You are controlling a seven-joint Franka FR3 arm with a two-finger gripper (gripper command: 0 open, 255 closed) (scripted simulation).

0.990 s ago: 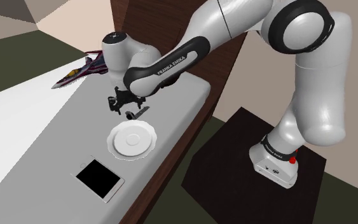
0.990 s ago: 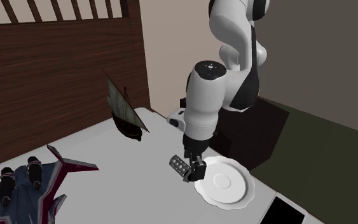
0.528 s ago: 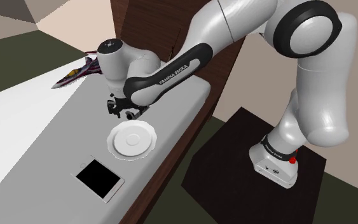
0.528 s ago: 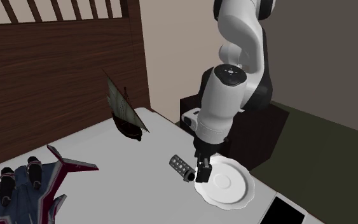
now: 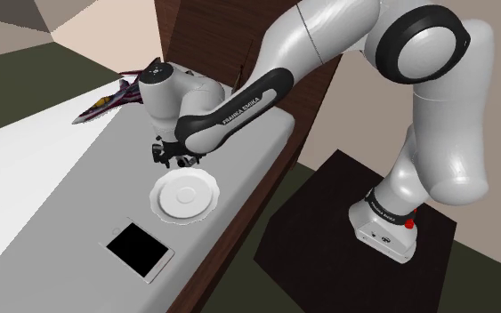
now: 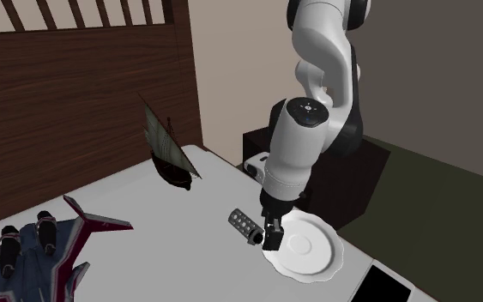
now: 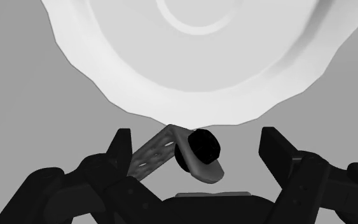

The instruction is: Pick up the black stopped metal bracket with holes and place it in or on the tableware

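"FRANKA EMIKA", white letters, on dark forearm band (image 5: 237, 104). Lettering on base collar (image 5: 383, 210) unreadable.

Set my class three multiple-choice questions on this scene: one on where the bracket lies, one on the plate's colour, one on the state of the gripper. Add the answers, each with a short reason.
1. Where does the bracket lie with respect to the plate?
A. In the middle of the plate
B. On the table, just outside the plate's rim
C. Under the plate

2. What colour is the plate?
A. Red
B. White
C. Black

3. How does the gripper stand?
A. Shut on the bracket and holding it up
B. Shut on nothing
C. Open, with a finger on each side of the bracket

Answers:
1 B: the wrist view shows the bracket on the grey table, at the scalloped rim and not inside it.
2 B: the plate is drawn white in all three views.
3 C: the two black fingers stand apart with the bracket between them.
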